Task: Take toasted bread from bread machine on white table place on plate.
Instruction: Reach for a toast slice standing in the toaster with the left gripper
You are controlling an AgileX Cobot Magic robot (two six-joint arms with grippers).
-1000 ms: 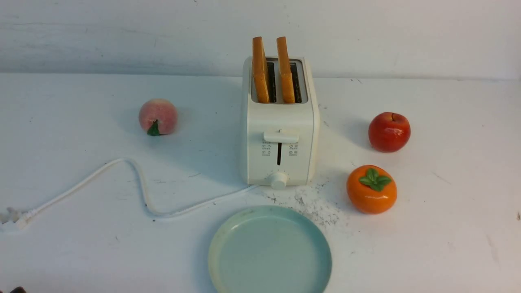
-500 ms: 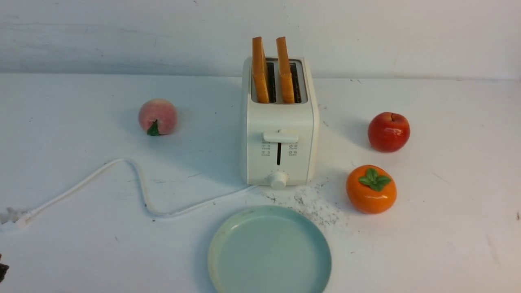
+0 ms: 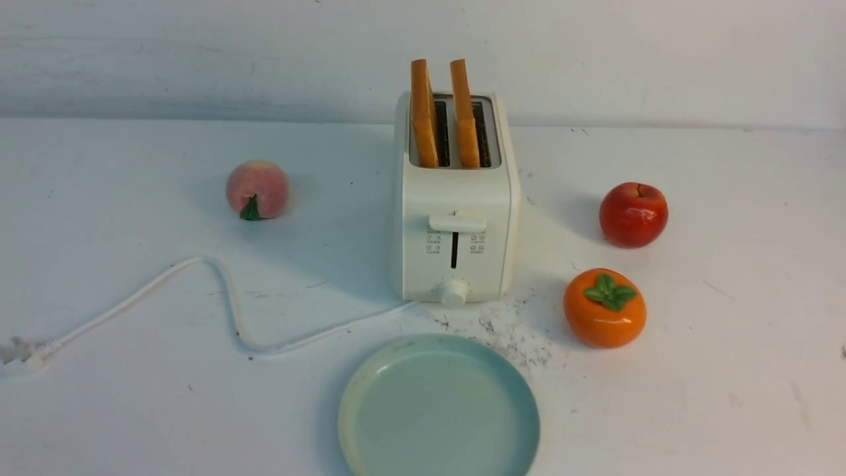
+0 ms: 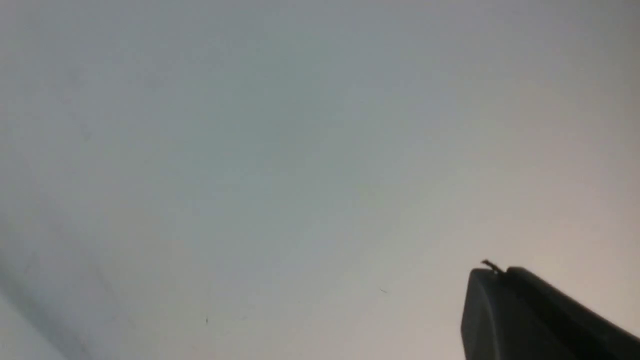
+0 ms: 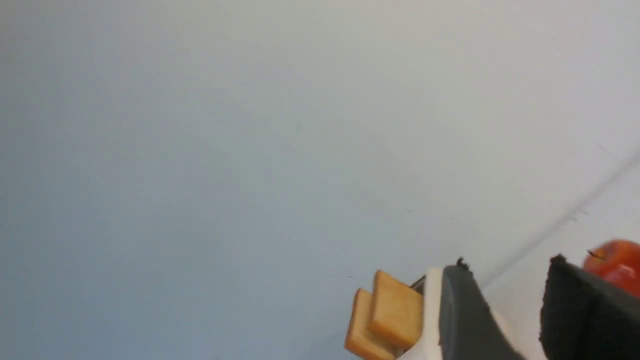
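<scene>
The cream-white bread machine (image 3: 456,205) stands mid-table on the white table (image 3: 119,403). Two slices of toasted bread, left (image 3: 423,116) and right (image 3: 464,116), stand upright in its slots. The empty blue-green plate (image 3: 439,410) lies in front of it. Neither gripper shows in the front view. In the left wrist view my left gripper (image 4: 495,272) has its fingers pressed together and empty, against a blank wall. In the right wrist view my right gripper (image 5: 507,265) is open and empty, with the toast (image 5: 395,310) and the toaster's edge (image 5: 432,300) beyond it, well apart.
A peach (image 3: 257,189) sits left of the toaster. A red apple (image 3: 633,215) and an orange persimmon (image 3: 604,307) sit to its right. The white cord (image 3: 228,304) loops across the left front to a plug (image 3: 20,354). The apple also shows in the right wrist view (image 5: 617,260).
A dark tip at the front view's bottom-left corner rose along the left edge and has left the view. Nothing on the table has moved.
</scene>
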